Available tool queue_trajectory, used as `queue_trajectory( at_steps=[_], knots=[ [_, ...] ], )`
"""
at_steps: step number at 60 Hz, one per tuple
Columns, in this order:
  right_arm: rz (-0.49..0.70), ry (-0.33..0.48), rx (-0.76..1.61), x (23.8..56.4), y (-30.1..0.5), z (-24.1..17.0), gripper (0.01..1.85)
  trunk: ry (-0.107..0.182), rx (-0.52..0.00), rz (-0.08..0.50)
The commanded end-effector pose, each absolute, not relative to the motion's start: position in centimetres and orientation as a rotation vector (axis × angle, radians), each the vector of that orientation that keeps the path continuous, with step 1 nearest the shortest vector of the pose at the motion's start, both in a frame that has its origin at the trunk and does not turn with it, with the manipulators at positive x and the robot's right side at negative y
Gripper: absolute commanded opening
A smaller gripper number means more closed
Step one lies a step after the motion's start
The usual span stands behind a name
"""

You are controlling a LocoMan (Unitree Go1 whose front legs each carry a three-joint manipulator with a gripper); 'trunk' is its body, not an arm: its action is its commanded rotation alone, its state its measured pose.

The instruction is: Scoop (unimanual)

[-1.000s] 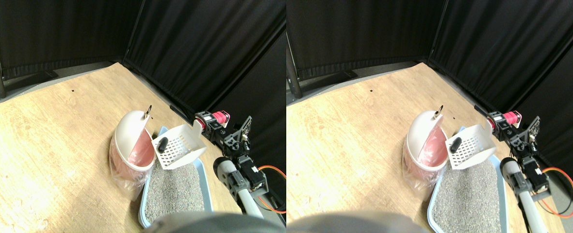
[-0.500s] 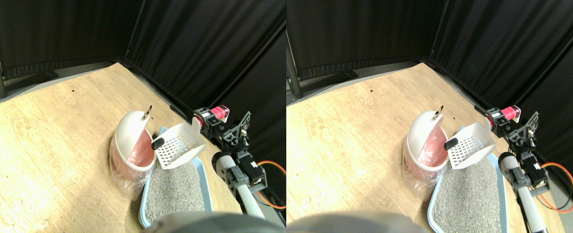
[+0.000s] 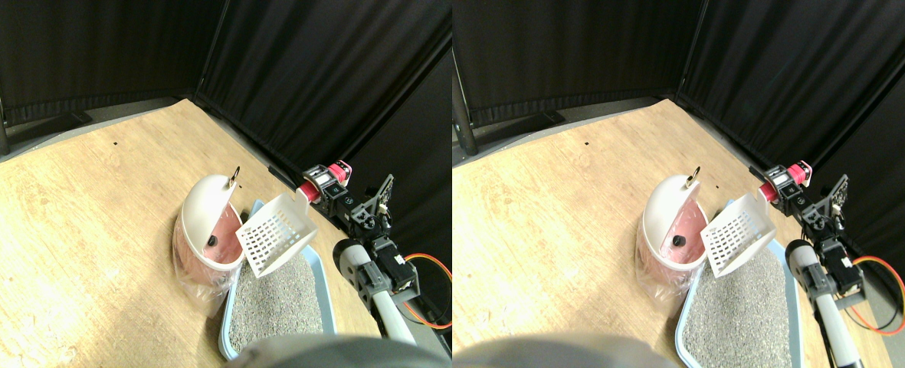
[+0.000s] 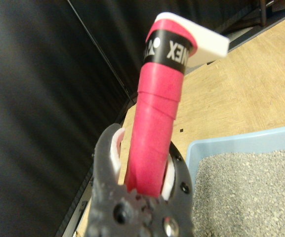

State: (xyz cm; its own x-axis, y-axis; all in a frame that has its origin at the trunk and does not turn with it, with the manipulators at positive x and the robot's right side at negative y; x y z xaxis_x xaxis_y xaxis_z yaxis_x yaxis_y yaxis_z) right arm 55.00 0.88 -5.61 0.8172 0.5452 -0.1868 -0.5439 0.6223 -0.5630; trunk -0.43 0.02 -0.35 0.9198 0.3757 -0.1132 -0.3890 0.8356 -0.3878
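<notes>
Gripper (image 3: 322, 184): right of centre in the stereo view, jaws closed round the red handle (image 4: 157, 133).
Scoop (image 3: 276, 234): white, slotted, tipped steeply toward the bin, over the tray's far end, its edge just beside the bin's rim.
Lump (image 3: 211, 241): small, dark, lying inside the bin.
Bin (image 3: 195, 222): white, pink-lined, domed lid (image 3: 207, 195) raised, centre of the frame.
Tray (image 3: 322, 268): light blue, filled with grey litter (image 3: 280, 299), lower centre, touching the bin.
Floor (image 3: 77, 215): pale wood.

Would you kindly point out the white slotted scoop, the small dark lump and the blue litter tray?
white slotted scoop (image 3: 274, 234): stereo pair view, on its perforated floor.
small dark lump (image 3: 211, 241): stereo pair view, its middle, inside the pink-lined bin.
blue litter tray (image 3: 325, 278): stereo pair view, on its right rim.
</notes>
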Motion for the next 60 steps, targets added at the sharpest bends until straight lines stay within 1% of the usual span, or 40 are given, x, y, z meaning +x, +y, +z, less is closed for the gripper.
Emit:
queue_trajectory(
  at_steps=[1,4,10,11,12,17,21,22,24,26,27,30,31,32,39,42,45,48,54,58,60],
  knots=[
    [0.626,-0.069,-0.641,55.1,1.3,-4.7,0.26,0.006,-0.502,0.492],
    [0.626,-0.066,-0.636,55.3,1.2,-4.8,0.23,0.008,-0.500,0.492],
    [0.626,-0.077,-0.621,55.6,0.9,-4.9,0.28,0.011,-0.496,0.488],
    [0.627,-0.080,-0.615,55.7,0.9,-4.9,0.24,0.011,-0.495,0.488],
    [0.628,-0.081,-0.612,55.7,0.9,-4.9,0.24,0.011,-0.493,0.486],
    [0.622,-0.084,-0.589,55.9,0.6,-5.0,0.32,0.012,-0.487,0.478],
    [0.600,-0.078,-0.584,55.9,0.4,-5.1,0.25,0.012,-0.481,0.472],
    [0.592,-0.076,-0.584,56.0,0.3,-5.1,0.19,0.012,-0.479,0.469],
    [0.571,-0.064,-0.574,56.0,0.1,-5.1,0.23,0.013,-0.477,0.466],
    [0.571,-0.068,-0.565,56.1,-0.1,-5.2,0.21,0.014,-0.474,0.463],
    [0.565,-0.072,-0.562,56.2,-0.4,-5.2,0.14,0.014,-0.473,0.462],
    [0.561,-0.072,-0.546,56.3,-0.7,-5.3,0.16,0.016,-0.467,0.456],
    [0.546,-0.065,-0.535,56.4,-0.8,-5.3,0.08,0.016,-0.466,0.454],
    [0.528,-0.057,-0.525,56.4,-1.0,-5.3,0.06,0.017,-0.463,0.451],
    [0.513,-0.058,-0.453,56.6,-2.0,-5.5,0.06,0.017,-0.449,0.435],
    [0.479,-0.035,-0.411,56.7,-2.5,-5.6,0.06,0.018,-0.439,0.426],
    [0.484,-0.042,-0.401,56.8,-2.9,-5.7,0.06,0.019,-0.432,0.417],
    [0.475,-0.051,-0.378,57.1,-3.8,-5.9,0.06,0.019,-0.423,0.406],
    [0.432,-0.032,-0.307,57.5,-5.2,-6.0,0.06,0.022,-0.405,0.384],
    [0.397,-0.033,-0.268,57.4,-6.4,-6.0,0.06,0.022,-0.392,0.370],
    [0.399,-0.036,-0.260,57.4,-6.5,-6.0,0.06,0.024,-0.386,0.362]
  ],
)
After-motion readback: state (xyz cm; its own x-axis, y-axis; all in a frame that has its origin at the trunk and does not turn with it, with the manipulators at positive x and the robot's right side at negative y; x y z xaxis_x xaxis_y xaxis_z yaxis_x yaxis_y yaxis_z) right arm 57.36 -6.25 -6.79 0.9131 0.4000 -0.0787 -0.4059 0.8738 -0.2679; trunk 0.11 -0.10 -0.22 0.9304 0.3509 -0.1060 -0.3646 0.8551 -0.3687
